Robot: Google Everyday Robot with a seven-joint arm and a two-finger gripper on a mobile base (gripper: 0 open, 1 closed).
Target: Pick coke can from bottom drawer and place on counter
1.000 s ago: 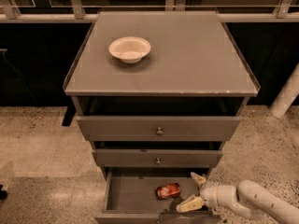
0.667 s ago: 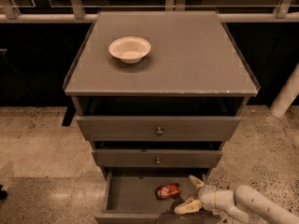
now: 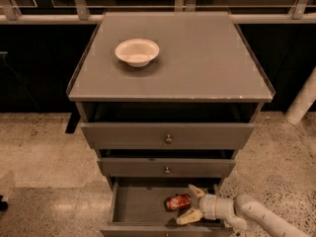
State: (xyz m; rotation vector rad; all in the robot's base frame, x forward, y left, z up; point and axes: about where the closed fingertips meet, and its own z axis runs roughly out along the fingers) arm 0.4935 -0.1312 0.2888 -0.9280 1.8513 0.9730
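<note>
The coke can [image 3: 177, 202], red with silvery ends, lies on its side in the open bottom drawer [image 3: 136, 206], right of the middle. My gripper [image 3: 191, 204] reaches in from the lower right with its two pale fingers open, one above and one below the can's right end. The fingers sit right at the can, and contact cannot be made out. The counter [image 3: 197, 58] is the flat grey top of the cabinet, well above the gripper.
A white bowl [image 3: 137, 51] stands on the counter's left rear. Two knobbed drawers [image 3: 168, 137] overhang the bottom drawer. A white post [image 3: 301, 105] stands at the right. Speckled floor surrounds the cabinet.
My gripper has moved left, deeper into the bottom drawer, and its open fingers now bracket the can's right end. The can has not moved.
</note>
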